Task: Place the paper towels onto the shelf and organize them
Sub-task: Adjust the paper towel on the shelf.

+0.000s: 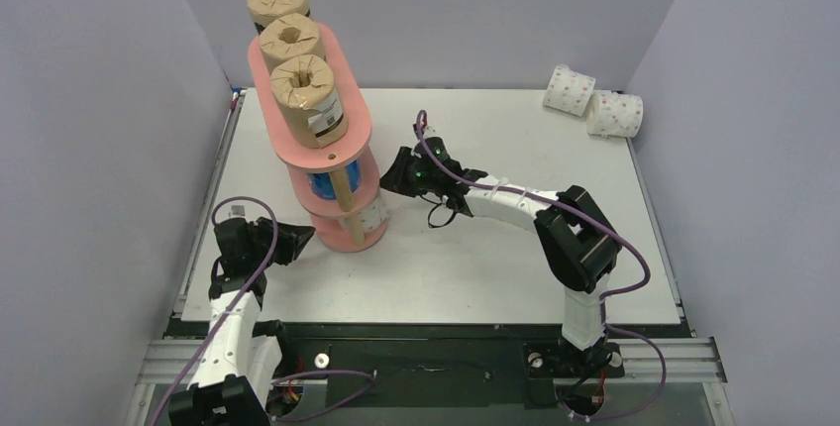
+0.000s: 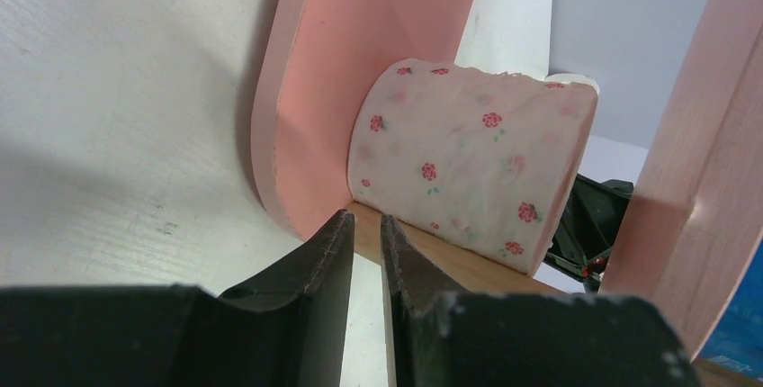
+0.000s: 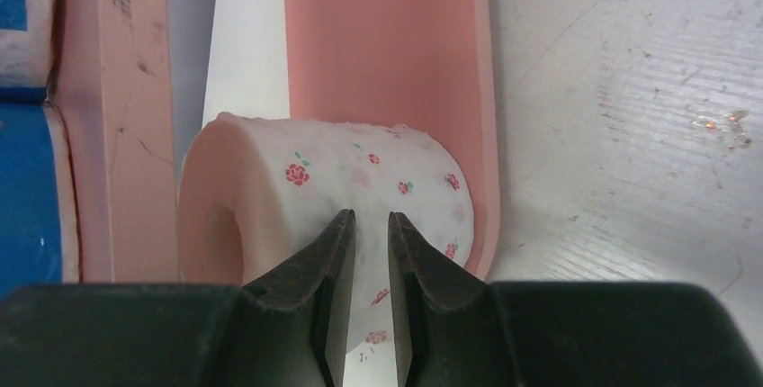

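White counter (image 1: 495,267) between pale walls, with both arms at the lowest board of the shelf (image 1: 297,149).
From above I see three brown rolls (image 1: 309,99) standing in a row on the top board, a blue roll (image 1: 322,188) on the middle board and a flowered roll (image 1: 371,216) on the bottom one. Two more flowered rolls (image 1: 570,89) lie in the far right corner, well apart from the shelf. My left end effector (image 1: 300,238) sits at the shelf's foot, and the right end effector (image 1: 394,173) is just beside the bottom tier. On the left wrist camera the fingers (image 2: 328,252) are almost pressed together with nothing between them, pointing at the flowered roll on the pink board. On the right wrist camera the fingers (image 3: 333,252) are likewise nearly pressed together and empty, with their tips at that roll's side. Its hollow end faces left.
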Robot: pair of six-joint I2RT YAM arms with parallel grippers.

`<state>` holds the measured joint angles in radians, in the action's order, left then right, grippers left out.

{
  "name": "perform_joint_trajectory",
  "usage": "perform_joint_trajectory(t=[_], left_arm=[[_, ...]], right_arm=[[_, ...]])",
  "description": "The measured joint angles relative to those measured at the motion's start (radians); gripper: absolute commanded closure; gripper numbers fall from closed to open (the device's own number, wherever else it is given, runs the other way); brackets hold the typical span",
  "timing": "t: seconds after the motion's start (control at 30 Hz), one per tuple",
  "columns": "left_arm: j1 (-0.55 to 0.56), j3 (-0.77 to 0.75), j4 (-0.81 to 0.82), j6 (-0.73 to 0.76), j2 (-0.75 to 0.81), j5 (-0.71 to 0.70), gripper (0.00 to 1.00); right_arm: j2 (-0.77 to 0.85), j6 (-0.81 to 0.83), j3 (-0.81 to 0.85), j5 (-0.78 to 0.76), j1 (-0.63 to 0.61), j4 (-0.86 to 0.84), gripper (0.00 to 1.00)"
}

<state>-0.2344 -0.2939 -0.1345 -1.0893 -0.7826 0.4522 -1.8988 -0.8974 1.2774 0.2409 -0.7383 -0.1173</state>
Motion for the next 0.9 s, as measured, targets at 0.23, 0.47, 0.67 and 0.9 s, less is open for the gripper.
perform_joint_trajectory(t=[0.23, 0.47, 0.67, 0.9], left_arm=[[-0.002, 0.0, 0.028, -0.003, -0.02, -0.002, 0.85], [-0.002, 0.0, 0.05, -0.008, -0.056, -0.006, 0.83], [-0.003, -0.001, 0.091, -0.017, -0.092, -0.005, 0.83], [-0.002, -0.002, 0.13, -0.025, -0.115, 0.002, 0.79]], right_arm=[[-0.026, -0.006, 0.031, 0.0, -0.019, 0.001, 0.82], [-0.04, -0.014, 0.048, 0.005, -0.027, -0.002, 0.81], [-0.006, -0.031, -0.021, 0.031, 0.002, -0.024, 0.78], [0.122, -0.039, -0.175, 0.043, 0.031, -0.086, 0.47]])
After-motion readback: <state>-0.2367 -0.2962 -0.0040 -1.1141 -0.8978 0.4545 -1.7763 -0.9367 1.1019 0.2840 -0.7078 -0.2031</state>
